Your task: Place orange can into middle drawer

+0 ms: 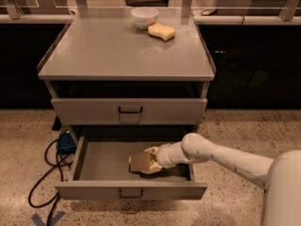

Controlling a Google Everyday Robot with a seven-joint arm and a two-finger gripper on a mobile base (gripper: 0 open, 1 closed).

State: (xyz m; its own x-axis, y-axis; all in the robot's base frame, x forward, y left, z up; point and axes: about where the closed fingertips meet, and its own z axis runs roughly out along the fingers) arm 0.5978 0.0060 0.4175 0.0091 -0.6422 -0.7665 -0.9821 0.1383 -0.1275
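Within the open middle drawer (101,158), the gripper (149,161) sits low, jaws clasped around the orange can (138,162)

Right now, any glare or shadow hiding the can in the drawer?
Camera view: dim, even light, no glare; the orange can is plainly visible in the middle drawer, with the hand against it; the drawer's rear is shadowed.
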